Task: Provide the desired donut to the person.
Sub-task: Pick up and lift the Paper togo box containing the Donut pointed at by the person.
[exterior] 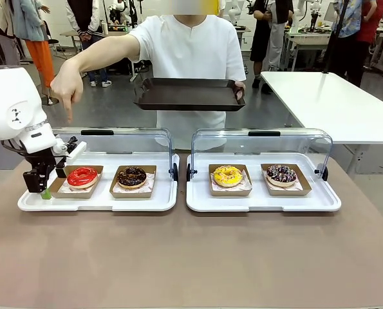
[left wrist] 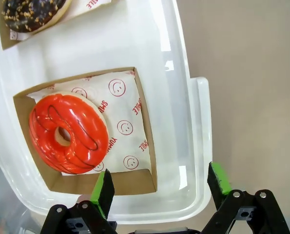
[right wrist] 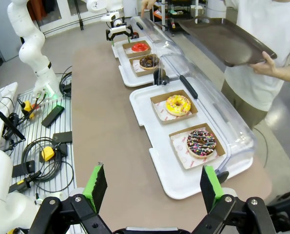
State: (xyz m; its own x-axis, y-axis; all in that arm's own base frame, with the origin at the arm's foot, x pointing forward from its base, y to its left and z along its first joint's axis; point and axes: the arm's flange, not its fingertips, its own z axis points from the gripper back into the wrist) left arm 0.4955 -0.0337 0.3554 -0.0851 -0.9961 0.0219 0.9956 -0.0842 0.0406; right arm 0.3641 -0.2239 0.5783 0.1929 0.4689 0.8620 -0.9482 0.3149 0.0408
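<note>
My left end effector point(left wrist: 161, 187) hung wide open and empty astride the white tray point(left wrist: 181, 122) rim, with the red donut point(left wrist: 68, 134) untouched at my ten o'clock.

Front view: taken from the robot's side, tilted down across the bench point(exterior: 191, 257) at the person point(exterior: 191, 51), top centre; full bench width is framed. Left wrist view: pointed nearly straight down, very close over the red donut point(left wrist: 69, 134), centre left. Right wrist view: held high and far back, angled along the bench. The red donut is shared by all three views, the yellow donut point(right wrist: 178, 104) by front and right wrist.
</note>
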